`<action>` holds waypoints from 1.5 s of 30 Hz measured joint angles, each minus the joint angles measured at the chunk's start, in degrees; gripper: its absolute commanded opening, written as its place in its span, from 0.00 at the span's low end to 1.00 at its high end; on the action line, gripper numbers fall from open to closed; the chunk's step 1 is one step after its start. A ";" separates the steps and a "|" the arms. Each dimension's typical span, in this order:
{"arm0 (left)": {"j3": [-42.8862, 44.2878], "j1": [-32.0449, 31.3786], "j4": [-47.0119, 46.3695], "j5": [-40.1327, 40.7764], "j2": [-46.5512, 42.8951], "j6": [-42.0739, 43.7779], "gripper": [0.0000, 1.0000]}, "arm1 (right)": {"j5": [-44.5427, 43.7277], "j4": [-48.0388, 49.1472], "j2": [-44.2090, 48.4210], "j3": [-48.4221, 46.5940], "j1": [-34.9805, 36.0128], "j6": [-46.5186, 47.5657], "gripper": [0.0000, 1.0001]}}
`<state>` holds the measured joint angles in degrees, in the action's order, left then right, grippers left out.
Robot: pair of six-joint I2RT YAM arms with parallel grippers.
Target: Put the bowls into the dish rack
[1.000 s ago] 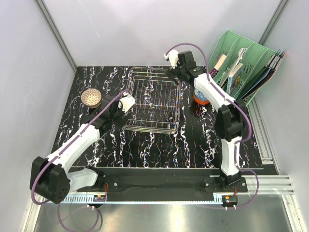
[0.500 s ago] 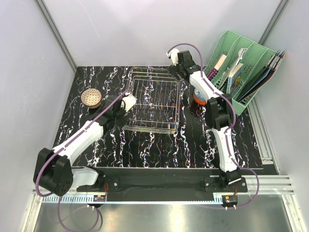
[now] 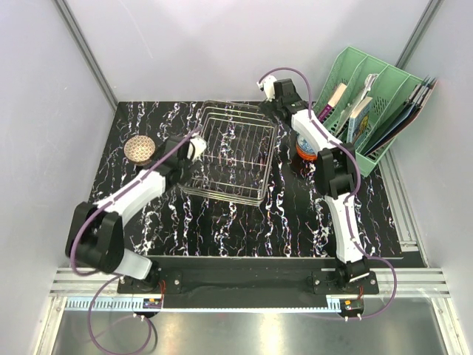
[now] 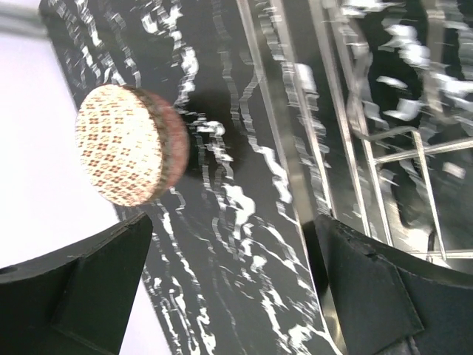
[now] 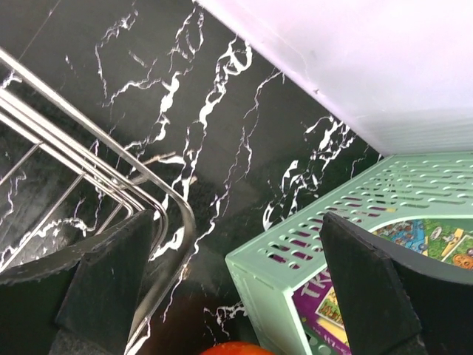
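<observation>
Basically nothing loaded yet. Dish rack sits mid-surface, slightly skewed, and no bowl shows inside its wires in any view. Pink patterned bowl is at the rack's 9 o'clock, well apart from it, standing on the black marbled surface. The left wrist view shows the same bowl alone and untouched.

Orange-red bowl is at the rack's 3 o'clock, just beside it, half hidden under the right arm. Blue shows above the orange, so possibly a stack; the count can't be told. Only an orange sliver shows in the right wrist view. Other bowls not visible.

Left jaws: spread wide, nothing between them but bare surface, by the rack's 9 o'clock side between rack and pink bowl. Right jaws: spread wide too, pinching nothing, over the rack's 1 o'clock corner, with the green organiser at 2 o'clock.

Judgement: task at the start, every bowl seen left to pick and place. The pink one looks the easy first pick for the left arm. The orange pile is awkward while the right arm covers it.
</observation>
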<state>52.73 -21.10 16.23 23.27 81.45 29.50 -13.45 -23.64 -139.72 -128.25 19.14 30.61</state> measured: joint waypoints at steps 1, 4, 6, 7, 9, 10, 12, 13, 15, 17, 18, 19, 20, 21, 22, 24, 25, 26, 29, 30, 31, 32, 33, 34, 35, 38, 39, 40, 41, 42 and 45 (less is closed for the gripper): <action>1.22 1.09 -0.04 0.22 1.49 0.24 0.99 | 0.02 0.26 0.46 0.96 0.00 0.07 1.00; 4.70 4.11 -0.92 0.63 5.55 1.07 0.99 | 0.00 0.87 2.34 4.48 0.00 0.42 1.00; 6.56 5.49 -1.77 0.83 7.69 1.99 0.99 | 0.00 1.40 3.87 7.13 0.00 0.50 1.00; 7.45 5.97 -2.05 0.92 8.70 2.36 0.99 | 0.04 1.95 4.96 9.16 0.00 0.52 1.00; 9.92 6.80 -2.03 1.07 10.93 3.37 0.99 | 0.04 2.23 7.28 12.76 -0.02 0.61 1.00; 11.19 7.06 -2.21 1.09 12.15 3.76 0.99 | 0.04 2.34 8.59 14.80 -0.04 0.63 1.00; 14.05 7.48 -1.99 1.07 14.51 4.57 0.99 | 0.11 2.36 10.80 17.84 -0.11 0.68 1.00; 15.63 7.76 -2.01 1.09 15.93 4.98 0.99 | 0.44 2.51 12.24 19.82 -0.15 0.68 1.00; 18.82 8.28 -1.73 1.11 18.62 5.66 0.99 | 0.66 2.51 14.45 22.53 -0.20 0.96 1.00; 22.75 8.85 -1.73 1.36 21.99 6.60 0.99 | 0.98 2.54 17.18 25.55 -0.22 1.31 1.00; 24.41 9.09 -1.84 1.55 23.50 7.02 0.99 | 1.07 2.54 18.18 26.47 -0.22 1.42 1.00; 25.94 9.31 -1.92 1.84 24.92 7.45 0.99 | 1.16 2.67 19.37 27.67 -0.24 1.57 1.00; 27.15 9.51 -1.88 1.99 25.97 7.78 0.99 | 1.22 2.75 20.50 28.72 -0.26 1.75 1.00; 28.85 9.70 -1.70 2.21 27.30 8.17 0.99 | 1.53 2.82 21.68 29.88 -0.26 1.97 1.00; 30.45 9.92 -1.73 2.49 28.59 8.55 0.99 | 1.90 2.80 22.80 30.88 -0.28 2.12 1.00; 33.62 10.40 -1.70 2.75 31.06 9.11 0.99 | 2.51 2.91 24.44 32.48 -0.28 2.38 1.00; 34.95 10.64 -1.75 2.99 32.13 9.46 0.99 | 2.69 3.02 25.11 33.24 -0.28 2.47 1.00; 36.15 10.86 -1.75 3.08 33.16 9.66 0.99 | 3.04 3.06 25.66 33.88 -0.28 2.58 1.00; 39.15 11.32 -1.75 3.23 35.54 10.21 0.99 | 3.76 3.93 26.47 35.41 -0.22 2.69 1.00; 39.87 11.43 -1.77 3.26 36.11 10.47 0.99 | 3.98 4.31 26.58 35.76 -0.20 2.75 1.00; 40.52 11.54 -1.73 3.30 36.57 10.73 0.99 | 4.07 4.68 26.67 36.11 -0.09 2.75 1.00; 41.13 11.63 -1.66 3.28 36.96 10.88 0.99 | 4.09 4.98 26.82 36.44 0.04 2.80 1.00; 41.81 11.69 -1.66 3.28 37.44 11.04 0.99 | 4.13 5.22 27.06 36.83 0.17 2.80 1.00; 42.53 11.74 -1.66 3.28 37.99 11.19 0.99 | 4.11 5.38 27.36 37.27 0.35 2.82 1.00; 43.32 11.80 -1.66 3.28 38.56 11.28 0.99 | 4.11 5.42 27.74 37.75 0.63 2.82 1.00; 45.40 12.11 -1.68 3.30 40.24 11.76 0.99 | 4.11 5.11 29.42 39.67 1.77 2.97 1.00; 45.97 12.22 -1.68 3.30 40.63 11.93 0.99 | 4.09 4.85 30.14 40.52 2.38 2.99 1.00; 46.64 12.33 -1.66 3.32 41.09 12.11 0.99 | 4.11 4.46 30.93 41.35 3.08 2.99 1.00; 47.39 12.50 -1.68 3.30 41.57 12.26 0.99 | 4.11 4.20 31.71 42.25 3.89 2.99 1.00; 47.76 12.59 -1.68 3.32 41.88 12.33 0.99 | 4.13 4.02 32.54 43.23 4.79 2.97 1.00; 48.61 12.90 -1.79 3.34 42.82 12.55 0.99 | 4.22 3.08 34.88 45.66 7.13 2.89 1.00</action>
<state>101.34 -8.21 14.44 26.61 124.27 42.04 -9.23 -20.56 -104.84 -82.59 26.26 33.50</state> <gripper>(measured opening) 0.993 0.994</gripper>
